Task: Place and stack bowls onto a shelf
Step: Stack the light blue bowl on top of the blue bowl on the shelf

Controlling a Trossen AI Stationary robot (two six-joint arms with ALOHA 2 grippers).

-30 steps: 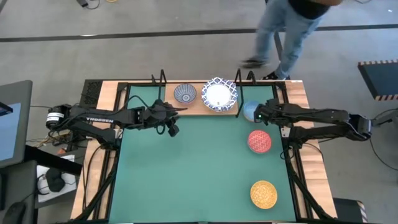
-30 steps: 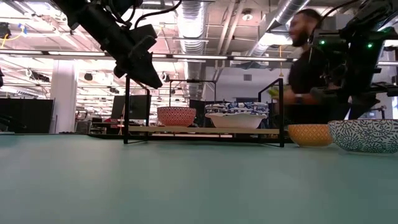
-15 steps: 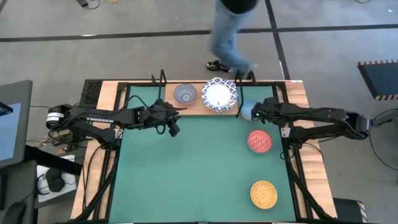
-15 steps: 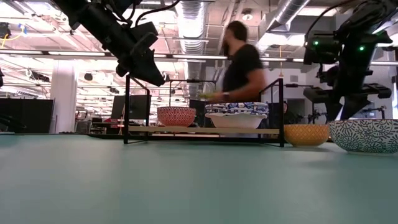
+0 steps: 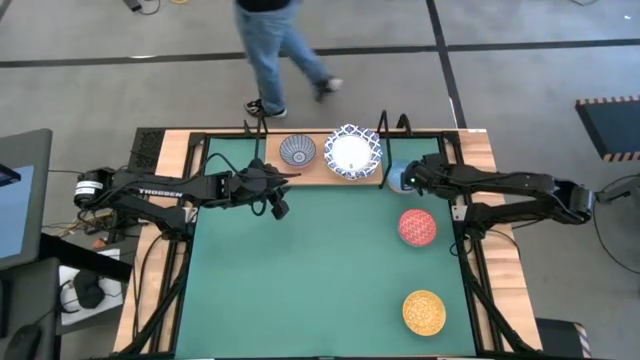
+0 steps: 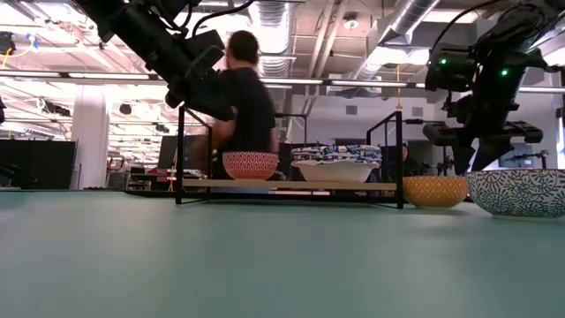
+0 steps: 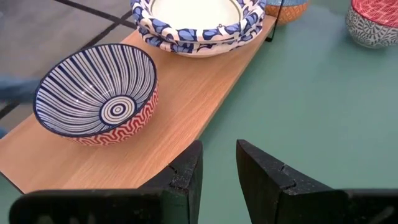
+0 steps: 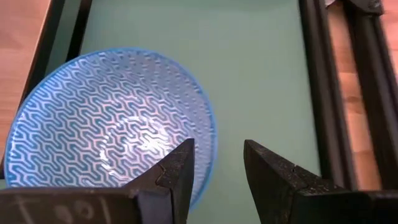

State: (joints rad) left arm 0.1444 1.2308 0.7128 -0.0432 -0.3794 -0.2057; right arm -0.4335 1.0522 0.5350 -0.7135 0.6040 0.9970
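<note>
My right gripper (image 5: 407, 180) (image 8: 216, 168) is open above the light blue bowl (image 5: 396, 176) (image 8: 106, 118), which stands on the green mat just right of the shelf. One finger is over the bowl's inside and one is outside its rim (image 8: 210, 140); I see no touch. From the side this bowl (image 6: 439, 190) is orange. My left gripper (image 5: 277, 203) (image 7: 219, 165) hangs open in front of the wooden shelf (image 5: 318, 172) (image 7: 186, 102). On the shelf stand a striped bowl (image 5: 297, 150) (image 7: 99, 93) and a stack of wide blue-and-white bowls (image 5: 352, 152) (image 7: 196, 25).
A red bowl (image 5: 417, 227), grey-patterned outside (image 6: 516, 193), and a yellow-gold bowl (image 5: 424, 311) stand on the mat's right side. The shelf's black posts (image 5: 382, 125) rise beside the blue bowl. A person (image 5: 275, 45) walks past beyond the far edge. Open mat (image 5: 320, 280) lies in the middle.
My right gripper has shifted a little toward the table's left and now covers more of the light blue bowl. That bowl has shifted slightly left too; the other bowls have stayed where they were. The person behind the table has walked from right to left.
</note>
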